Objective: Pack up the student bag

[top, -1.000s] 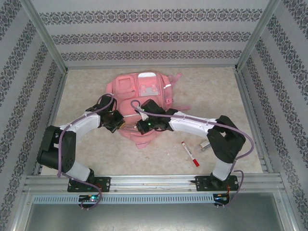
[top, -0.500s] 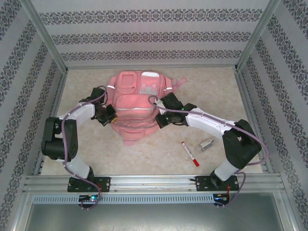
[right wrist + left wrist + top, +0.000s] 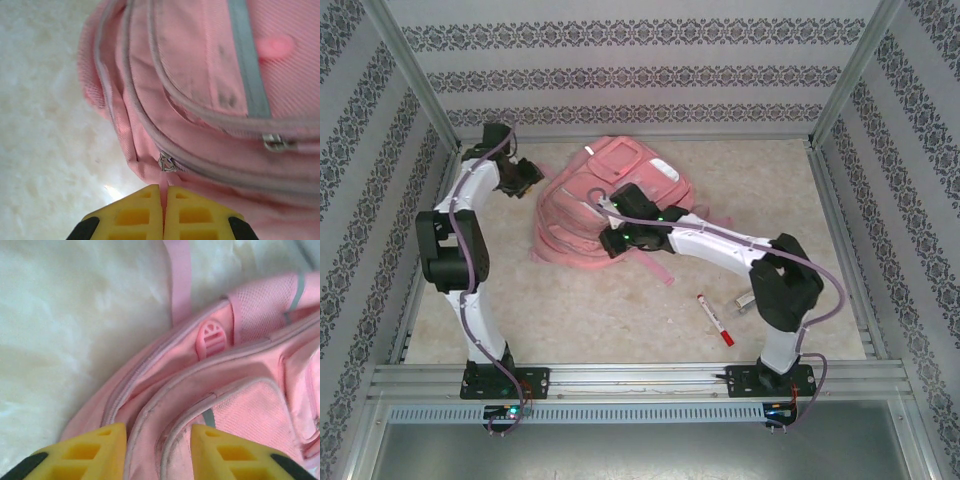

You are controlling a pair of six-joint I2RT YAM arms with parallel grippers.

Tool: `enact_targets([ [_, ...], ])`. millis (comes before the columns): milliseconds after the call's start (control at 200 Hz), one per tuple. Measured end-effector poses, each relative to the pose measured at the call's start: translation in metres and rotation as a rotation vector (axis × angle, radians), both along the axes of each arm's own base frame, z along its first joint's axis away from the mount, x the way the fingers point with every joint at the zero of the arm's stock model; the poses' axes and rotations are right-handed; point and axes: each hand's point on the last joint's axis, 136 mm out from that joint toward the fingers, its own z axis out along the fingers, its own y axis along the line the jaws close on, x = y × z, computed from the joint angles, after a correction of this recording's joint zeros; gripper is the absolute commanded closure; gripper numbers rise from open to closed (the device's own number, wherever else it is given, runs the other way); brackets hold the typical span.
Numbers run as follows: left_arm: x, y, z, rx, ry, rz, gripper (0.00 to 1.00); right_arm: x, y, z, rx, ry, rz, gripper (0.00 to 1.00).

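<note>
The student bag (image 3: 570, 210) lies slumped mid-table, soft and likely light. The right gripper (image 3: 164, 192) pinches its zip pull (image 3: 165, 176), a sensible hold; the left gripper (image 3: 157, 435) hangs spread over its edge.

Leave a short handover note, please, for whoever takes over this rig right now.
Left gripper: open, over the far left edge of the student bag, clamping nothing.
Right gripper: shut on the zip pull at the bag's near side.
The bag lies on the table. A red marker and a small metal item lie to its right, outside the bag.
Done: zip pull grasped. I cannot tell how far the zip is open.
Left, probably: open the bag, load the marker and the metal item, zip it shut.
</note>
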Motion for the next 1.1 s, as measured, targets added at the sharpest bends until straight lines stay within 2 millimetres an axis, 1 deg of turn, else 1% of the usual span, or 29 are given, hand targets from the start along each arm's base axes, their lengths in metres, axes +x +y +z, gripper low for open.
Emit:
enact_targets([
  [35,-0.004,0.005,0.005,0.003,-0.006,0.004,0.5,0.0,0.009,0.0,0.012,0.014,0.012,1.0],
  [80,-0.015,0.006,0.009,0.006,-0.005,0.001,0.48,0.001,0.019,-0.001,0.027,0.031,0.023,1.0],
  [120,-0.03,0.004,0.011,0.004,0.007,-0.003,0.47,0.001,0.025,-0.002,0.039,0.044,0.029,1.0],
  [195,-0.065,-0.003,0.007,0.002,0.049,-0.01,0.45,0.002,0.033,0.0,0.057,0.06,0.037,1.0],
  [245,-0.092,-0.007,-0.002,-0.007,0.093,-0.013,0.45,0.002,0.036,0.0,0.069,0.072,0.04,1.0],
  [315,-0.12,-0.014,-0.018,-0.032,0.154,-0.01,0.44,0.0,0.039,0.001,0.082,0.092,0.043,1.0],
  [365,-0.134,-0.02,-0.032,-0.048,0.201,-0.006,0.43,-0.001,0.04,0.0,0.087,0.101,0.048,1.0],
  [435,-0.148,-0.032,-0.048,-0.06,0.255,-0.014,0.43,-0.002,0.042,-0.001,0.094,0.115,0.051,1.0],
  [510,-0.154,-0.043,-0.056,-0.053,0.273,-0.021,0.45,-0.003,0.045,-0.004,0.1,0.136,0.055,1.0],
  [555,-0.153,-0.045,-0.06,-0.042,0.269,-0.01,0.51,-0.004,0.045,-0.007,0.1,0.146,0.054,1.0],
  [615,-0.152,-0.044,-0.068,-0.032,0.266,0.017,0.68,-0.005,0.045,-0.009,0.098,0.151,0.054,1.0],
  [665,-0.152,-0.04,-0.076,-0.02,0.273,0.041,0.91,-0.005,0.045,-0.009,0.096,0.151,0.057,1.0],
  [695,-0.152,-0.039,-0.082,-0.016,0.282,0.054,1.0,-0.005,0.045,-0.01,0.091,0.147,0.06,1.0],
  [740,-0.151,-0.039,-0.087,-0.015,0.287,0.057,1.0,-0.005,0.042,-0.013,0.072,0.138,0.068,1.0],
  [809,-0.149,-0.038,-0.087,-0.014,0.284,0.058,1.0,-0.007,0.033,-0.021,0.004,0.106,0.091,1.0],
  [934,-0.149,-0.037,-0.086,-0.012,0.294,0.053,1.0,-0.005,0.008,-0.039,-0.135,0.036,0.124,1.0],
  [1014,-0.149,-0.037,-0.086,-0.011,0.296,0.044,1.0,0.0,-0.017,-0.044,-0.187,0.018,0.114,1.0],
  [1099,-0.15,-0.036,-0.086,-0.016,0.296,0.03,1.0,0.016,-0.056,-0.043,-0.224,0.012,0.051,1.0],
])
